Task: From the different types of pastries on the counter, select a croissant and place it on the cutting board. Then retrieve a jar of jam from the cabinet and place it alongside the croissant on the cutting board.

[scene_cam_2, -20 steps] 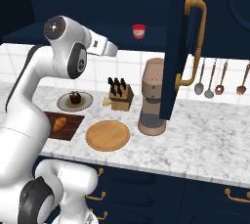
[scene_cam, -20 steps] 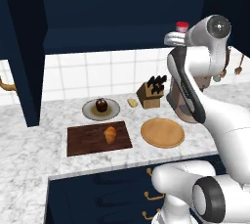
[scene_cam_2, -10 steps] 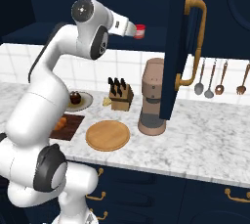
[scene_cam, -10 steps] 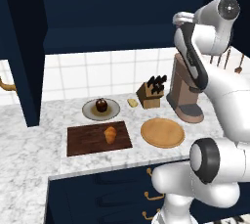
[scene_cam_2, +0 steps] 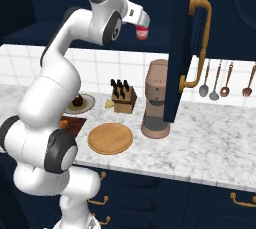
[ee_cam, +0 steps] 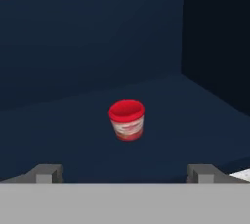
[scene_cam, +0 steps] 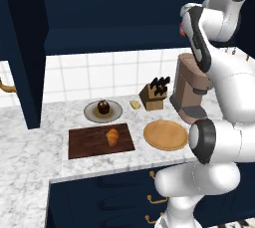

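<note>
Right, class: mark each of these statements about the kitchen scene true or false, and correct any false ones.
1. The croissant lies on the cutting board. True.
2. The jar of jam is on the cutting board. False: it stands upright on the cabinet shelf.
3. The hand is shut on the jar. False: its fingers are spread apart, short of the jar.
4. The round wooden plate holds the dark pastry. False: the dark pastry sits on a grey plate.
5. A knife block stands beside the coffee machine. True.

Matt wooden cutting board [scene_cam: 94, 142]; veined marble counter [scene_cam: 30, 172]; glossy red jar of jam [ee_cam: 126, 120].
</note>
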Controlling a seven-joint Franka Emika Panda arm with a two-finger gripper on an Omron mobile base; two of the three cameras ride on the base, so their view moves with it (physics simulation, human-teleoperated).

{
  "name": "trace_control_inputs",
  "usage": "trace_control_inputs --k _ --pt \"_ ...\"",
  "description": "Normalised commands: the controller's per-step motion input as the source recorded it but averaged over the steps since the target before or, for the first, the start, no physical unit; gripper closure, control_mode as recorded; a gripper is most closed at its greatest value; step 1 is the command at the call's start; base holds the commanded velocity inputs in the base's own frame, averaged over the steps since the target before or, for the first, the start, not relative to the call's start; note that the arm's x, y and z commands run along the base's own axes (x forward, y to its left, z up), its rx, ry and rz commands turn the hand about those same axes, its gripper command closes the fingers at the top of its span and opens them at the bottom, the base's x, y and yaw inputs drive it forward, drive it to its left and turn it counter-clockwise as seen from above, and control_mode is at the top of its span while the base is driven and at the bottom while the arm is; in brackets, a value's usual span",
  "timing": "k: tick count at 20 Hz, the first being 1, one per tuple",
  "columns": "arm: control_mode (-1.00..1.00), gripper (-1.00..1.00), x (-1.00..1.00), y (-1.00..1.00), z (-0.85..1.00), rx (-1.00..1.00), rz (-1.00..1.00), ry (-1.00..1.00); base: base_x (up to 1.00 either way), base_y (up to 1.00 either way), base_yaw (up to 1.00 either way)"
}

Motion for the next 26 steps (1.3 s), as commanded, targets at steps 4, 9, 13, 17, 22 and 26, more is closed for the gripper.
trace_control_inputs --k 4,9,13,17,22,26 --pt "-1.00 -1.00 0.46 -0.36 -0.46 0.00 0.00 0.24 0.00 0.00 0.00" --pt "-1.00 -1.00 0.13 0.00 -0.06 0.00 0.00 0.13 0.00 0.00 0.00" --pt "-1.00 -1.00 0.36 0.00 0.00 0.00 0.00 0.04 0.00 0.00 0.00" --pt "-1.00 -1.00 0.42 0.01 -0.14 0.00 0.00 0.01 0.00 0.00 0.00" --pt "-1.00 -1.00 0.44 0.00 -0.14 0.00 0.00 0.00 0.00 0.00 0.00" --pt "-1.00 -1.00 0.38 0.00 0.00 0.00 0.00 -0.01 0.00 0.00 0.00"
